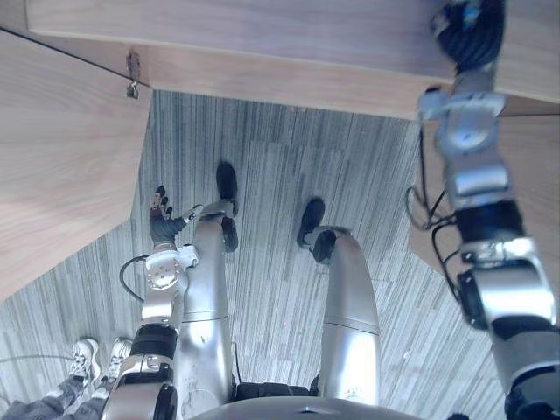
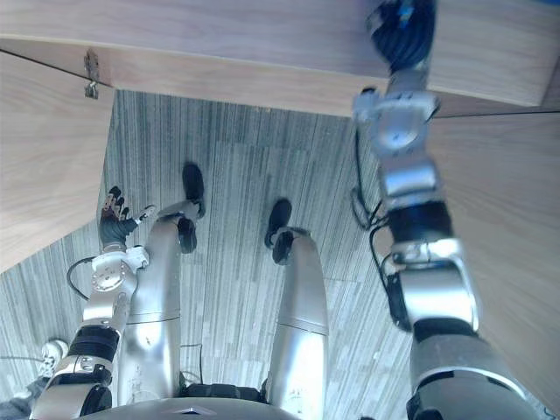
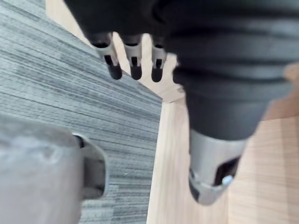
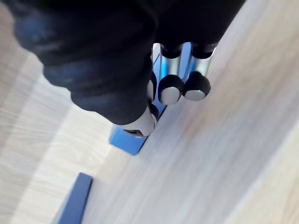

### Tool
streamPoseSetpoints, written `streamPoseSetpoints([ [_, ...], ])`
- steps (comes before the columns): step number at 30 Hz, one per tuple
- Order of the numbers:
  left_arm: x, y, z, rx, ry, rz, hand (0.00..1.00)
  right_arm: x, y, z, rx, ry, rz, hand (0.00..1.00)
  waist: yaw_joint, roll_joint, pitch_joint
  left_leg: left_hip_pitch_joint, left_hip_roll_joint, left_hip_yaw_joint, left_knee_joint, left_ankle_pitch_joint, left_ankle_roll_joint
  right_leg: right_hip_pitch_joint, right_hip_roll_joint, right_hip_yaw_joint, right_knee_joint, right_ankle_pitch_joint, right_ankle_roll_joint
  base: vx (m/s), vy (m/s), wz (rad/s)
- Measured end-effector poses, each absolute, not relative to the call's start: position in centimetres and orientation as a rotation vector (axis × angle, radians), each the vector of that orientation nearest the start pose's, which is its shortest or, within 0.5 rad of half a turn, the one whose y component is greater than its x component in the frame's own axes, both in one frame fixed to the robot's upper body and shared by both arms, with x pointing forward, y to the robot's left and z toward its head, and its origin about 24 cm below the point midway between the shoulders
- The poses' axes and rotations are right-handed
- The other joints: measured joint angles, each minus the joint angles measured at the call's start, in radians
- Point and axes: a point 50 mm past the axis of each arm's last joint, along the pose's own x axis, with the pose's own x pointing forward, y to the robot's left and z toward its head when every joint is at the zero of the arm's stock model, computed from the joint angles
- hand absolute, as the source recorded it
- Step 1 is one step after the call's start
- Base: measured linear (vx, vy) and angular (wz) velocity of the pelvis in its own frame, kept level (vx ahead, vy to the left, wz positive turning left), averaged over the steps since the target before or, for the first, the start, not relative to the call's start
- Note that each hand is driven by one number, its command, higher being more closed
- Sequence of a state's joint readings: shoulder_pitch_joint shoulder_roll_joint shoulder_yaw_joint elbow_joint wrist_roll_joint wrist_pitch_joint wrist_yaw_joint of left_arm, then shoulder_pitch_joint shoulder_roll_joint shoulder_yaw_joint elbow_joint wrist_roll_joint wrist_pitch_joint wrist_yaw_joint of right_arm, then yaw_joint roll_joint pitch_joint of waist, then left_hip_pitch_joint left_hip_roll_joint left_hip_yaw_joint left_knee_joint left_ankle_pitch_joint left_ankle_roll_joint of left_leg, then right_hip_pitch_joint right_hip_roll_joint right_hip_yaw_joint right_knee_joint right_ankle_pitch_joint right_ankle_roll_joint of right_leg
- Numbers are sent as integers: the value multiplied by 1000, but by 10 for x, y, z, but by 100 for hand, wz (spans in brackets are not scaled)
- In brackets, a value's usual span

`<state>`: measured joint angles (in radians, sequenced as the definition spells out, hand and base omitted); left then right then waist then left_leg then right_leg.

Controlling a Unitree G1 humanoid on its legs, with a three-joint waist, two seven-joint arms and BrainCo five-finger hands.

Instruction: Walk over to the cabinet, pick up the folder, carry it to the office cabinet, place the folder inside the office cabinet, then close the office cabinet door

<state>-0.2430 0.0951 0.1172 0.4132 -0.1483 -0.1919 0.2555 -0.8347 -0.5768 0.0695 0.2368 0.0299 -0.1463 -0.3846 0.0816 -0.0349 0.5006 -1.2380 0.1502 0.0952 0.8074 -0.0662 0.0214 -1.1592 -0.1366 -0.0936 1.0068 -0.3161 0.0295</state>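
Note:
In the right wrist view, the blue folder (image 4: 126,137) stands against a pale wooden cabinet surface (image 4: 233,140). My right hand (image 4: 170,88) has its fingers and thumb curled round the folder's edge. A second blue strip (image 4: 72,196) lies lower on the same wood; I cannot tell if it belongs to the folder. From the head, my right arm reaches up to the wooden cabinet (image 1: 289,44), with the right hand (image 1: 468,39) at its edge and a bit of blue beside it. My left hand (image 1: 162,219) hangs by my side over the carpet, fingers (image 3: 135,65) relaxed and holding nothing.
A wooden cabinet door (image 1: 61,157) stands open on the left, hinged (image 1: 133,74) to the cabinet. Another wooden panel (image 1: 534,175) rises on the right behind my arm. Grey striped carpet (image 1: 280,175) lies between them. A person's shoes (image 1: 87,354) show at the lower left.

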Motion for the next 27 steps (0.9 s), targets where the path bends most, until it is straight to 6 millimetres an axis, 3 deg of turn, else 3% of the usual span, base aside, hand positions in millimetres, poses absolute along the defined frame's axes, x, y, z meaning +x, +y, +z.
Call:
streamPoseSetpoints([
  [6, 283, 199, 17, -30, 46, 352, 0, 302, -203, 236, -250, -811, -347, 100, -18, -2, -8, 138, 9, 20, -20, -19, -3, 129, 8, 12, -28, -11, 1, -17, -35, -6],
  [8, 275, 199, 7, -29, 89, 358, 0, 287, -199, 213, -184, -772, -353, 100, -22, -1, -18, 226, 34, 43, -26, -40, -9, 221, 26, 16, -70, -10, 2, 24, -40, -25],
  [11, 259, 196, -12, -39, 167, 347, 0, 263, -194, 180, -129, -706, -339, 100, -30, -2, -101, 332, 44, 62, -67, -61, -11, 329, 38, 24, -150, 0, 7, 96, -27, -25],
  [14, 246, 195, -26, -18, 223, 327, 0, 249, -183, 156, -114, -636, -266, 100, -38, -3, -145, 458, 49, 89, -123, -72, -12, 453, 43, 28, -237, 24, 16, 145, 4, -22],
  [16, 232, 195, -43, 3, 298, 316, 0, 238, -167, 128, -120, -530, -177, 100, -48, 0, -198, 566, 53, 111, -174, -80, -10, 567, 54, 34, -327, 42, 26, 175, 32, -21],
  [19, 220, 193, -61, 31, 388, 300, 0, 225, -151, 98, -135, -407, -98, 100, -55, -5, -242, 672, 50, 144, -242, -81, -10, 666, 58, 54, -417, 66, 36, 191, 57, -23],
  [21, 212, 193, -75, 54, 461, 278, 0, 221, -144, 66, -183, -271, -48, 100, -63, -8, -256, 764, 33, 174, -313, -74, -16, 742, 56, 79, -491, 89, 44, 144, 50, -28],
  [22, 208, 193, -80, 62, 486, 272, 0, 222, -144, 54, -192, -220, -39, 100, -66, -8, -270, 781, 29, 180, -335, -68, -17, 756, 56, 83, -514, 97, 46, 147, 42, -19],
  [23, 201, 195, -89, 90, 534, 259, 0, 221, -145, 25, -235, -92, -14, 100, -81, -7, -294, 818, 13, 183, -397, -45, -19, 792, 54, 86, -579, 123, 50, 103, 24, -9],
  [24, 200, 195, -90, 97, 541, 258, 0, 221, -146, 20, -246, -68, -10, 100, -83, -6, -296, 827, 9, 184, -408, -38, -20, 801, 54, 85, -591, 129, 51, 132, 24, -2],
  [26, 193, 200, -98, 117, 590, 261, 0, 213, -154, -23, -295, 135, -8, 100, -92, -7, -303, 894, -10, 192, -504, 5, -19, 870, 55, 86, -693, 177, 56, 98, 17, -4],
  [27, 192, 202, -100, 123, 599, 261, 0, 210, -156, -32, -311, 178, -9, 100, -92, -7, -304, 910, -14, 195, -527, 15, -21, 887, 55, 86, -717, 189, 56, 105, 10, -8],
])
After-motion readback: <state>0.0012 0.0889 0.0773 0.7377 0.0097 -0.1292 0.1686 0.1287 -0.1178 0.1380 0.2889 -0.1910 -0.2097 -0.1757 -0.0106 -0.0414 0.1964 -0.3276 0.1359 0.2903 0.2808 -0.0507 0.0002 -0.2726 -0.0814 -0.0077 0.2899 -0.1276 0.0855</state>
